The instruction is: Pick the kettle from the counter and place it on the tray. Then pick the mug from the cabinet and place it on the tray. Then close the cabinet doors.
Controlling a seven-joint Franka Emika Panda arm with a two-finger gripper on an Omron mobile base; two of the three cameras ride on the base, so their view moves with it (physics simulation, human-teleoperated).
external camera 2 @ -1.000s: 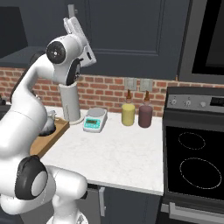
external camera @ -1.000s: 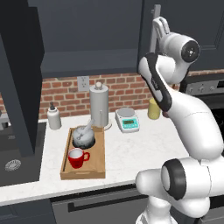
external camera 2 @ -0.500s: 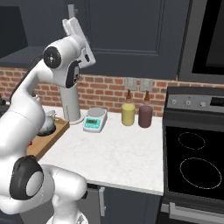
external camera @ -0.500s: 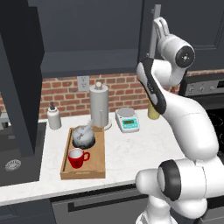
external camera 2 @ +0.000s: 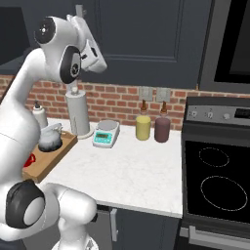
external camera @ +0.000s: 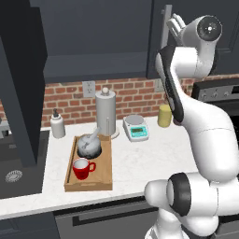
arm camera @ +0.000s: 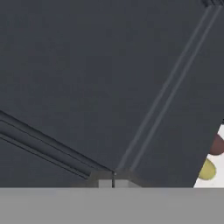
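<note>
Since the earlier frame, little was shifted: the raised white arm's closed fingers (arm camera: 113,181) were kept against the panelled charcoal cabinet door (arm camera: 87,78).

On the tabletop (external camera: 140,158): one wooden tray (external camera: 105,175) holding one kettle (external camera: 89,145) and one red mug (external camera: 82,169); one tall grey cylinder (external camera: 106,114); one white bottle (external camera: 57,125); one kitchen scale (external camera: 136,127). Canisters: two, one yellow canister (external camera 2: 143,127), one maroon canister (external camera 2: 162,129). Wall outlets: three (external camera 2: 145,93) (external camera 2: 162,94); stove burner rings: two (external camera 2: 214,157) (external camera 2: 225,191).
</note>
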